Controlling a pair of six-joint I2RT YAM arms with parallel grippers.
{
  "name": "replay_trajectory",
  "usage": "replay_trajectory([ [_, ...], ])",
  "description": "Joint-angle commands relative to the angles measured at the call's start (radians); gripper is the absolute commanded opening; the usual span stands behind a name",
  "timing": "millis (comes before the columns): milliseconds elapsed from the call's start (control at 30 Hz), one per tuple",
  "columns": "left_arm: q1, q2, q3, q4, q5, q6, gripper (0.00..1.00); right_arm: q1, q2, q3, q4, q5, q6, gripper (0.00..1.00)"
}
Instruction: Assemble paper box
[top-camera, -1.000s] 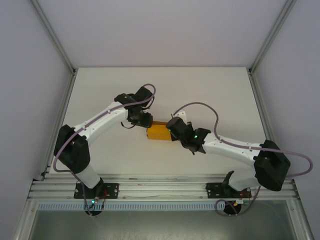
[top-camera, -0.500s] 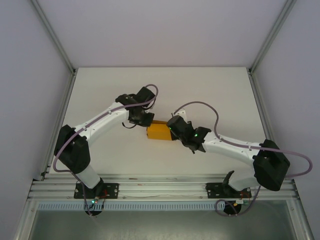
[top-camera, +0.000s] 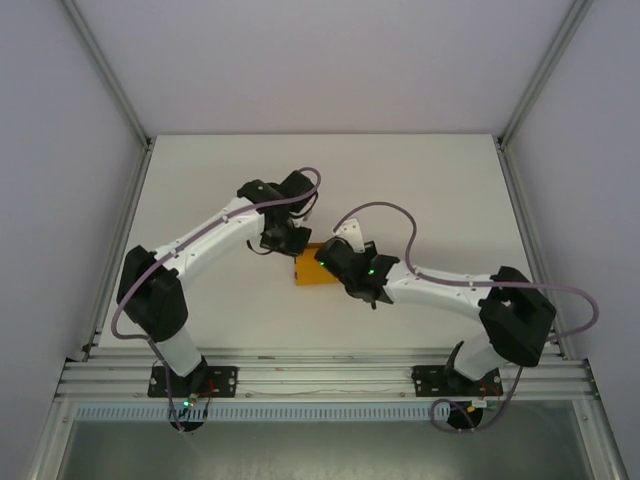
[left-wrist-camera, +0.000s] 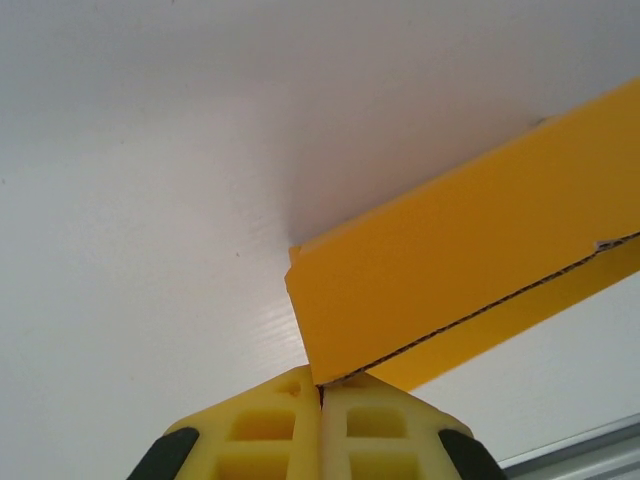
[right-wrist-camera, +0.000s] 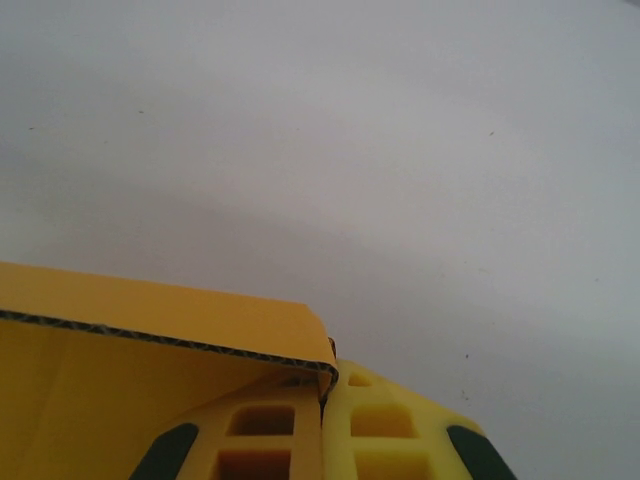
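The paper box (top-camera: 311, 270) is a small orange-yellow card box near the middle of the white table (top-camera: 220, 180). My left gripper (top-camera: 287, 240) is at its far left corner and my right gripper (top-camera: 333, 262) at its right end. In the left wrist view the yellow fingers (left-wrist-camera: 262, 425) are pressed together at the left gripper (left-wrist-camera: 321, 385), with the corner of the box (left-wrist-camera: 450, 270) caught at their tips. In the right wrist view a flap of the box (right-wrist-camera: 150, 310) bends over one finger (right-wrist-camera: 262, 425) and into the seam of the shut right gripper (right-wrist-camera: 323, 385).
Pale enclosure walls rise on three sides, with metal posts (top-camera: 524, 100) at the corners. An aluminium rail (top-camera: 320, 378) carrying both arm bases runs along the near edge. Purple cables (top-camera: 400, 215) loop above both arms.
My left gripper has shut at the box's corner. The right arm has moved to the left, but the box has not shifted left with it.
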Motion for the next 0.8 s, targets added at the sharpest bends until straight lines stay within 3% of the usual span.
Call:
replay_trajectory([
  [0, 0.015, 0.015, 0.045, -0.012, 0.155, -0.040, 0.00, 0.045, 0.124, -0.021, -0.173, -0.017, -0.008, 0.00],
  [300, 0.117, -0.035, -0.027, 0.128, 0.413, -0.179, 0.00, 0.087, 0.127, -0.061, -0.114, -0.008, -0.021, 0.00],
  [433, 0.124, -0.024, -0.021, 0.113, 0.402, -0.182, 0.00, 0.090, 0.128, -0.064, -0.112, -0.012, -0.024, 0.00],
  [533, 0.129, -0.010, -0.031, 0.128, 0.448, -0.217, 0.00, 0.090, 0.131, -0.065, -0.108, -0.017, -0.022, 0.00],
  [667, 0.172, -0.010, -0.066, 0.204, 0.588, -0.313, 0.00, 0.090, 0.146, -0.066, -0.103, -0.027, -0.026, 0.00],
  [767, 0.190, -0.008, -0.063, 0.195, 0.615, -0.316, 0.00, 0.089, 0.156, -0.073, -0.092, -0.030, -0.025, 0.00],
])
